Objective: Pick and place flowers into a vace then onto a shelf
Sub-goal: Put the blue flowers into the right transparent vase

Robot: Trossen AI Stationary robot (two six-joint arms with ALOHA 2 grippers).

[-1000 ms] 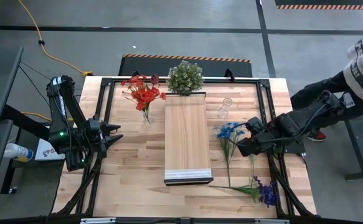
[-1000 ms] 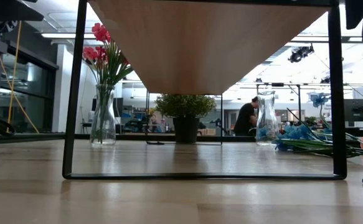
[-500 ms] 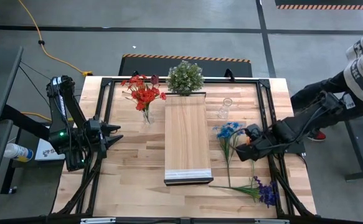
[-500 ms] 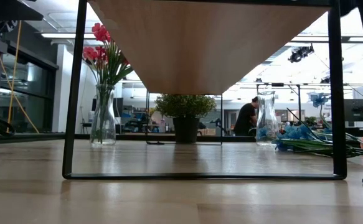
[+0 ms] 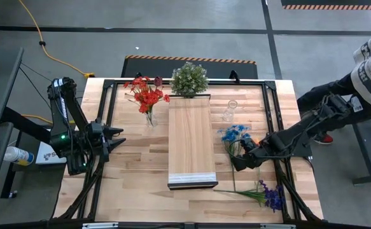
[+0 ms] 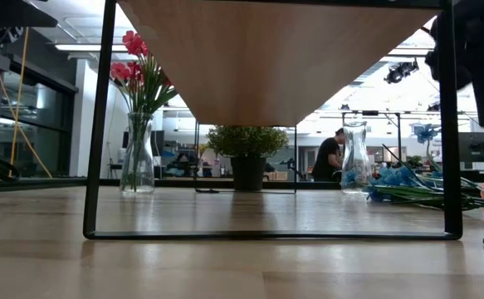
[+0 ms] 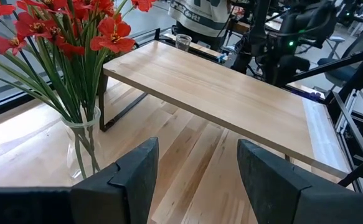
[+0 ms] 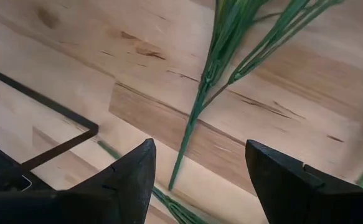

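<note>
**A:** While the shelf (image 5: 189, 141) takes up the middle of the bench (image 5: 128, 172), bare wood shows on both sides of it, right?

**B:** Yep. Right pincer (image 5: 238, 160) is low over the loose flowers (image 5: 234, 135), between the shelf's edge and the black frame rail. Fingers spread wide, green stems (image 8: 193, 118) lying between them, nothing gripped.

**A:** And the left pincer (image 5: 116, 138)?

**B:** Parked at the left edge, also open, empty, facing the vase of red flowers (image 5: 147, 97).
</note>
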